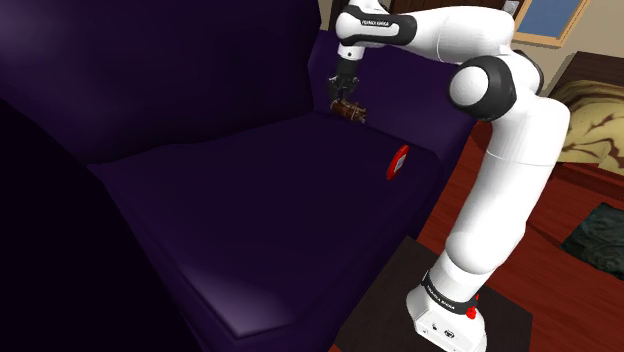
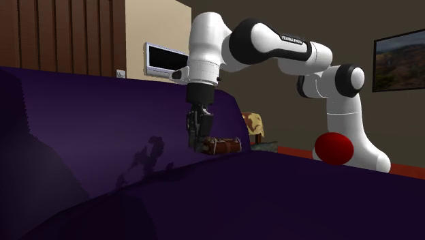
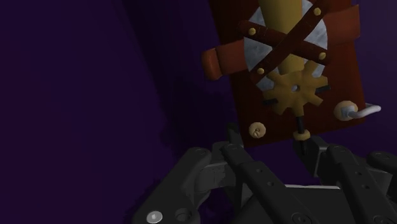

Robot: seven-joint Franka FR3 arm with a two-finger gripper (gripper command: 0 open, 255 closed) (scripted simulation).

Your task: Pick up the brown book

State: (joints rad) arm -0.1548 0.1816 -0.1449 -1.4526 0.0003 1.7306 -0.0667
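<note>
A: Your fingers (image 3: 234, 145) stand apart with a moderate gap, clasping nothing; the gripper (image 1: 345, 98) points down at the purple sofa (image 1: 250, 190).
B: The brown book (image 3: 289, 70) you're after lies just ahead of those fingertips, flat on the seat, cover up: crossed straps, a gold cog, a small latch.
A: Its near edge sits right at your fingertips; whether they touch it, I can't tell you.
B: In the shoulder view, look at 5 o'clock from the gripper, close beneath it, near the seat's far corner.
A: From the book, a red round thing (image 1: 399, 160) sits at 4 o'clock, well apart, at the sofa's edge.
B: Farther off, in the second exterior view, a flat screen (image 2: 165, 60) hangs on the wall (image 2: 153, 24) at 11 o'clock from your gripper, and a framed picture (image 2: 398, 60) at 2 o'clock.
</note>
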